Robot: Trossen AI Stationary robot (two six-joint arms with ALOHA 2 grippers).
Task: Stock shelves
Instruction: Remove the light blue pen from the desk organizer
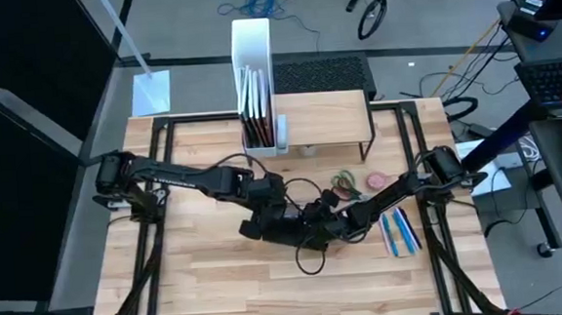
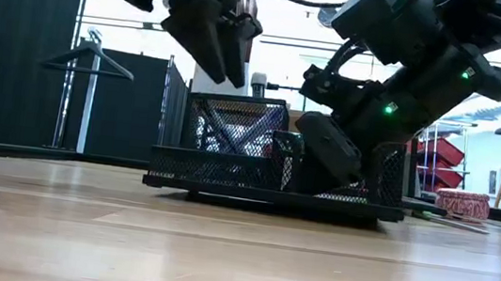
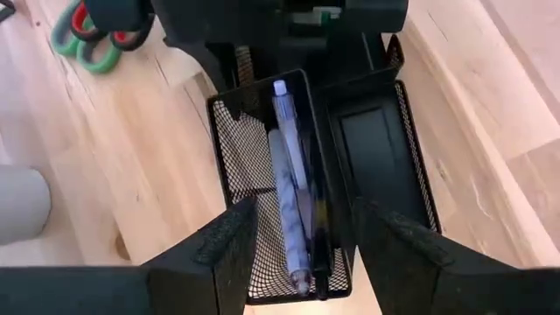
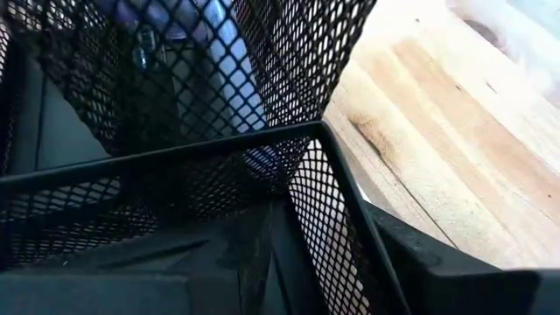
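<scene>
two arms meet over your black mesh tray (image 1: 300,225) mid-table; the shelves (image 1: 322,116) sit behind, at the far edge. low down, right gripper (image 2: 325,154) is inside the tray; i cannot tell its grip. left gripper (image 3: 302,245) hovers spread above the pens (image 3: 289,192).

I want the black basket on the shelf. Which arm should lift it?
Probably the right: its pincer is down in the basket. The left pincer hangs open above. The shelf is empty right of the white file holder.

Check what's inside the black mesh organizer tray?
The black mesh organizer tray holds blue pens in one long compartment. The neighbouring compartment looks bare; the far end is hidden under the right gripper.
</scene>
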